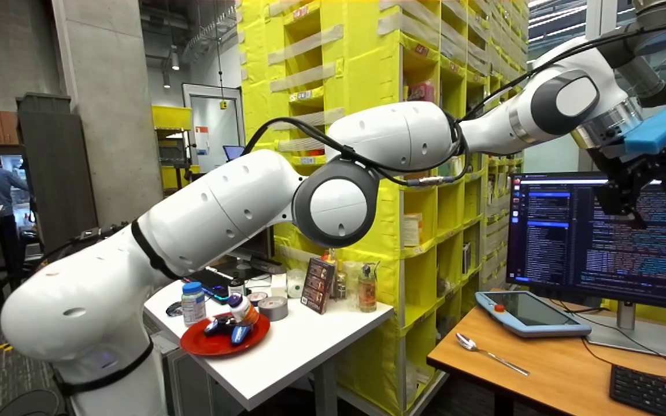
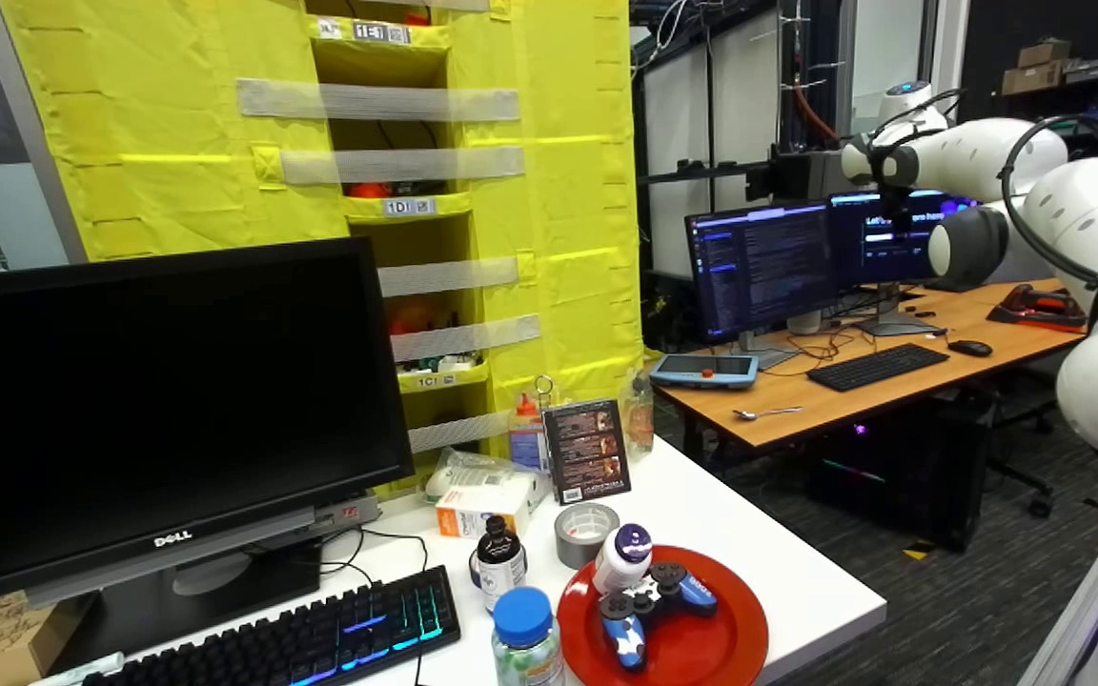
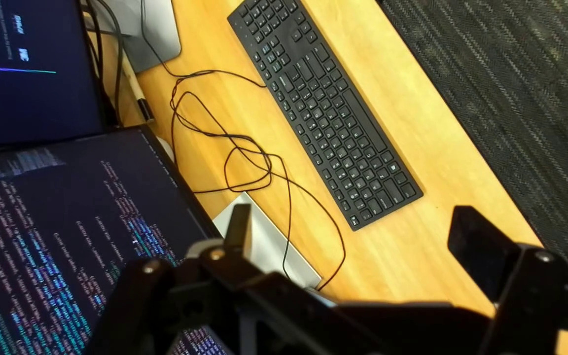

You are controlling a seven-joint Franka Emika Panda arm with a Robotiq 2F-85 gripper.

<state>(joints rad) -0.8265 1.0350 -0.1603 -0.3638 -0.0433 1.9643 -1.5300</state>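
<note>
My gripper [image 3: 353, 214] stands wide open, its black fingers [image 3: 481, 251] far apart with nothing between them. It hangs in the air above the wooden desk [image 3: 402, 256]. In the wrist view a black keyboard [image 3: 323, 113] lies below and beyond the fingertips, apart from them. A lit monitor [image 3: 67, 236] is at the left, with its silver stand base [image 3: 269, 241] partly behind a finger. In an exterior view the gripper [image 1: 651, 202] appears in front of the monitor screen [image 1: 564, 242]. A spoon [image 1: 492, 353] and a blue-framed tablet [image 1: 532, 312] lie on the desk.
A white table [image 2: 797, 591] bears a red plate [image 2: 740, 619] with a game controller [image 2: 623, 636] and purple-capped bottle [image 2: 620, 564]. Duct tape [image 2: 568, 548], a black case [image 2: 587, 453] and a blue-lidded jar [image 2: 522, 619] stand nearby. Yellow shelving [image 1: 362, 173] rises behind. Loose cables [image 3: 244, 143] cross the desk.
</note>
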